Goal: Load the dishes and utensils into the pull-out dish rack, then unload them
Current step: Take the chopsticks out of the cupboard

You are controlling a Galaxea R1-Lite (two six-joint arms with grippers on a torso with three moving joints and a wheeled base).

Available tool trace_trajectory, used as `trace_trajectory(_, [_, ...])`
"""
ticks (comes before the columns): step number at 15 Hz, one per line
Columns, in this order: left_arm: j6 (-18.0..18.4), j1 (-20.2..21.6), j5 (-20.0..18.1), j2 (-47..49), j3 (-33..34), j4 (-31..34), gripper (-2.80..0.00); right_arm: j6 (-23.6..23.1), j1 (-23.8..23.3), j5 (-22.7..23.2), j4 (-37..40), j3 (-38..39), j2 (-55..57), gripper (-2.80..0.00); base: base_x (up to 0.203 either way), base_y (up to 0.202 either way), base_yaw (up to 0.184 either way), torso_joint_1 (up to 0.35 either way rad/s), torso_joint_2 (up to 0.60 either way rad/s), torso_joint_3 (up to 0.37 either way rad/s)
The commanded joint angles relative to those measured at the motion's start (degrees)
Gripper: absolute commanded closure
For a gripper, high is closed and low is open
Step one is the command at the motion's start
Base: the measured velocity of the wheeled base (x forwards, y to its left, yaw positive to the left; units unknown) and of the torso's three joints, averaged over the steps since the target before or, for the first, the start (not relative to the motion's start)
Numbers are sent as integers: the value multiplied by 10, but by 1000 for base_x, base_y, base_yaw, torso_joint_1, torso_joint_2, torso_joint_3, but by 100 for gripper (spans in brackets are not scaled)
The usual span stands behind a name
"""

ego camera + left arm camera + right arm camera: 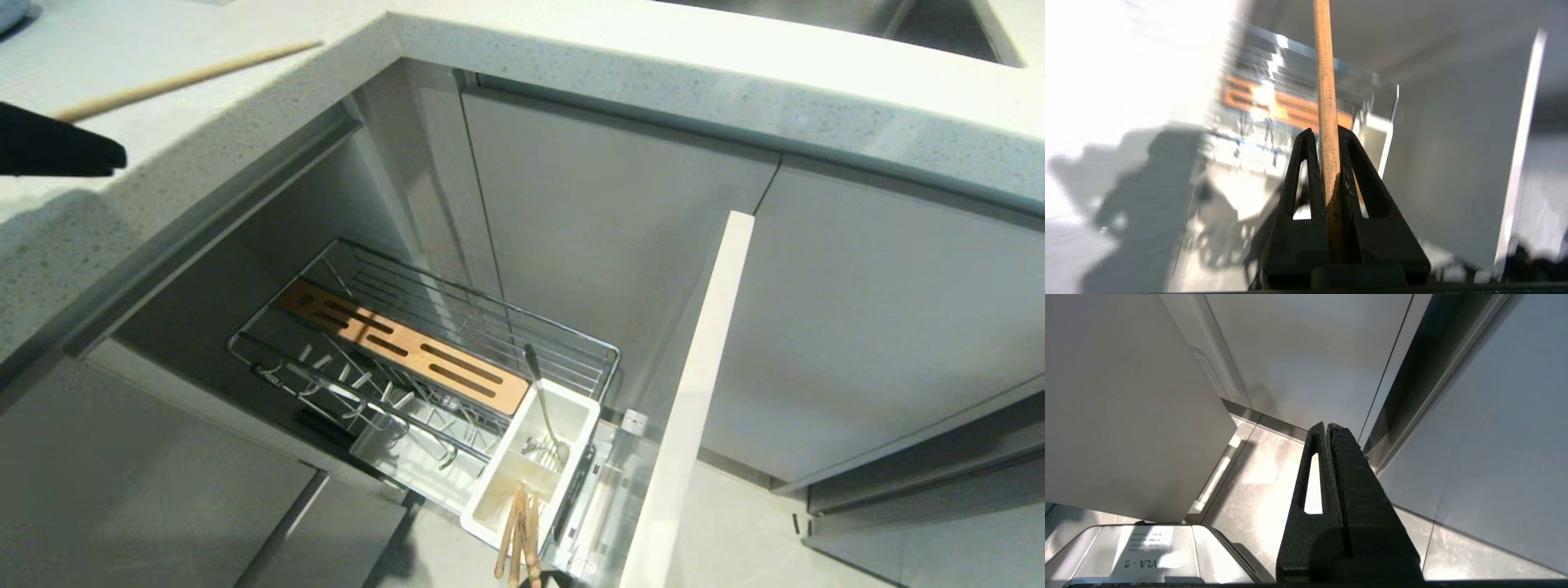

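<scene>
Over speckled tabletop (pixel 245 106), left pincer (pixel 114 155) (ten o'clock) clamps one chopstick (pixel 188 79); right pincer (pixel 1328 426) is closed, empty.

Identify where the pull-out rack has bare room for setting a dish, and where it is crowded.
Free: the plate prongs between the wooden strip and the rack's front rail. Crowded: the white cutlery tub, holding the spoon and chopsticks.

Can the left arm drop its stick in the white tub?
Probably yes. The left gripper holds a chopstick over the counter, and the tub below stands open on top, nothing covering it.
</scene>
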Motion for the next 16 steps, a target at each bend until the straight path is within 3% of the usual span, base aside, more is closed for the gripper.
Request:
trace_trajectory(1, [8,54,-20,-44,4,-28,0,0,0,0,0,1,0,0,0,0,0,0,0,0])
trace_trajectory(4, [58,172,-100,-107,30,-89,0,0,0,0,0,1,0,0,0,0,0,0,0,0])
trace_trajectory(8, [91,335,-130,-186,89,-169,0,0,0,0,0,1,0,0,0,0,0,0,0,0])
trace_trajectory(12, [89,510,-149,-241,141,-237,0,0,0,0,0,1,0,0,0,0,0,0,0,0])
trace_trajectory(16, [37,722,-152,-296,255,-320,0,0,0,0,0,1,0,0,0,0,0,0,0,0])
